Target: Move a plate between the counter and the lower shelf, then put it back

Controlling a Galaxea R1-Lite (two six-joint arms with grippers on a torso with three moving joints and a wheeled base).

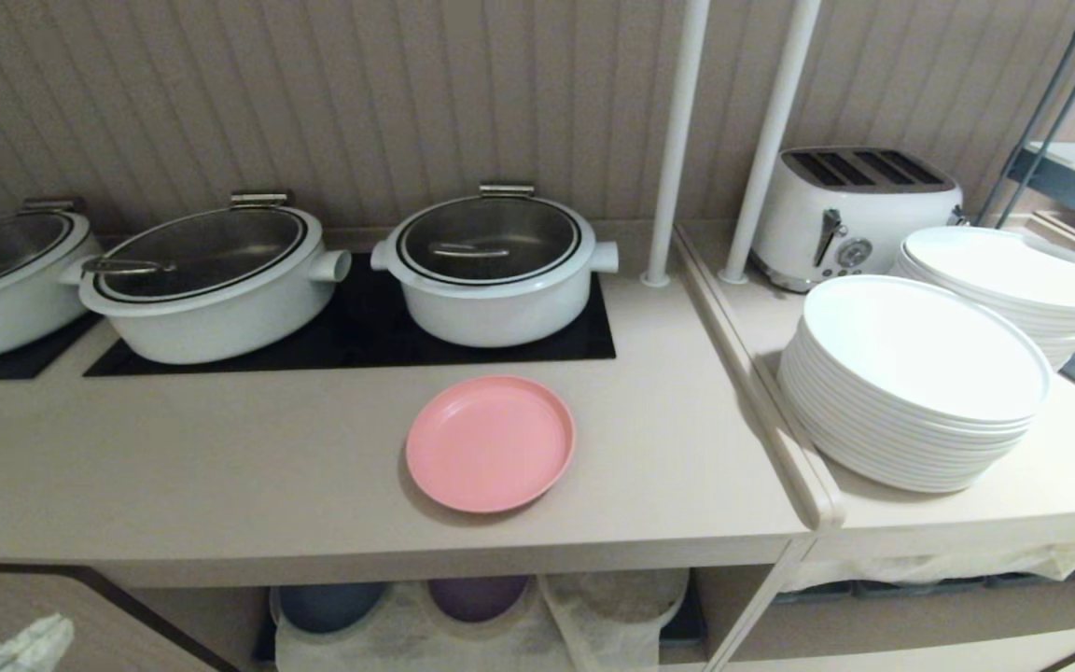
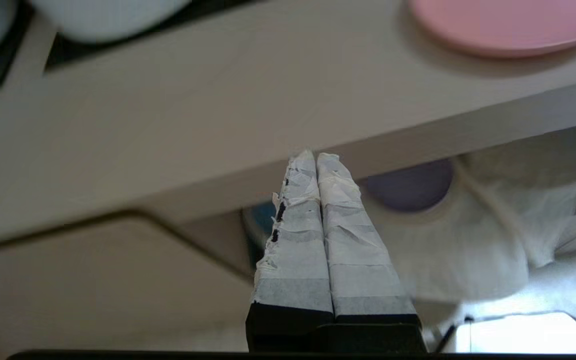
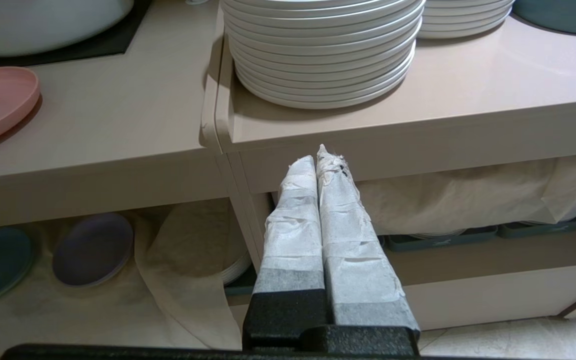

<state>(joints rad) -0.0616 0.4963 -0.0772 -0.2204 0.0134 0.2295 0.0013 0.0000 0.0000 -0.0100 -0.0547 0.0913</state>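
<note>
Lower shelf (image 1: 500, 644): under the counter, lined with a white cloth (image 3: 188, 280); a blue plate (image 1: 328, 605) and a purple plate (image 1: 477, 595) lie on it.
Pink plate (image 1: 490, 443): flat on the counter (image 1: 220, 485), just in front of the black hob panel (image 1: 360, 331), nothing on it.
Pots: three lidded white pots (image 1: 495, 266) on the hob behind the plate.
Right of plate: stacked white plates (image 1: 915, 383), toaster (image 1: 850, 210).
Left gripper (image 2: 315, 159): fingers pressed together, empty, low before the counter's front edge.
Right gripper (image 3: 318, 157): fingers together, empty, below the white stacks.
</note>
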